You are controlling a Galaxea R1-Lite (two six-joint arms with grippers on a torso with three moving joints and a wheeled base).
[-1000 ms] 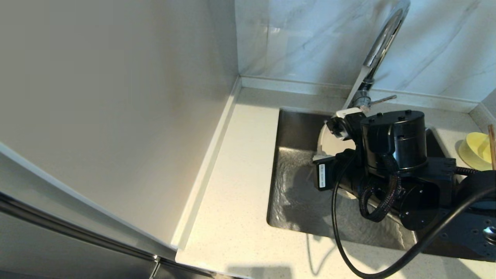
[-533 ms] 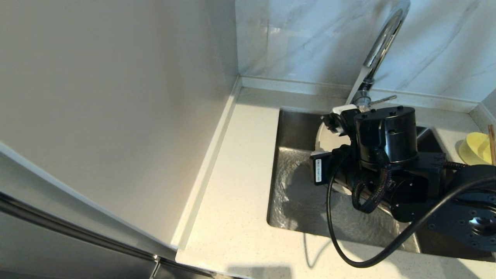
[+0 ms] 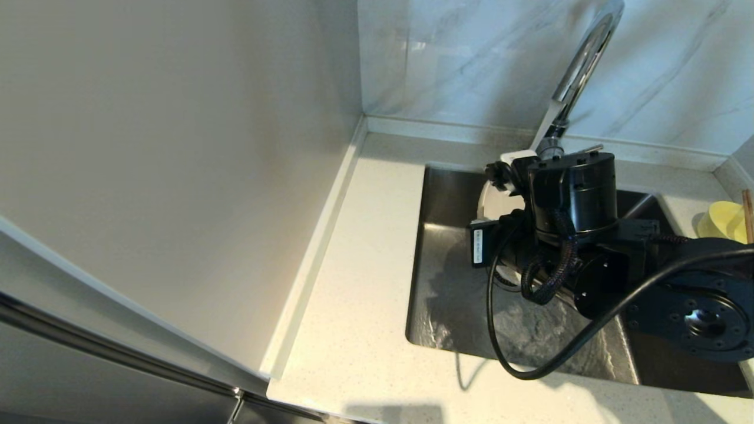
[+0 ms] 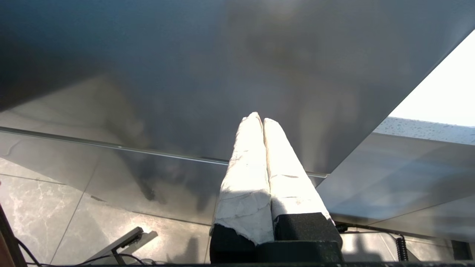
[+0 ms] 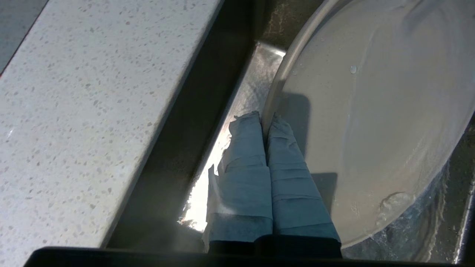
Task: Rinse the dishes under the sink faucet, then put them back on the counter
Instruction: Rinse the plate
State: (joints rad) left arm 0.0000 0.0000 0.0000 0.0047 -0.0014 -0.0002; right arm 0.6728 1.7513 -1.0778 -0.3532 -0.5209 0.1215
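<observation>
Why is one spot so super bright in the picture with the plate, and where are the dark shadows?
Right wrist view: light glares off the wet steel sink beside the right gripper, whose jaws pinch the plate rim and cast a dark shadow on it. Head view: the arm shades the sink floor, and its cable throws a thin shadow on the counter. Left wrist view: the left gripper glows washed-out white.

Bare counter [image 3: 353,330] left of the sink [image 3: 439,294]: open passage. Inside, hemmed by faucet [image 3: 574,76] behind, right pincer [image 5: 266,120] clamping the plate [image 5: 371,122]; bowl [image 3: 721,221], seemingly chopsticks [image 3: 748,215], far right.
</observation>
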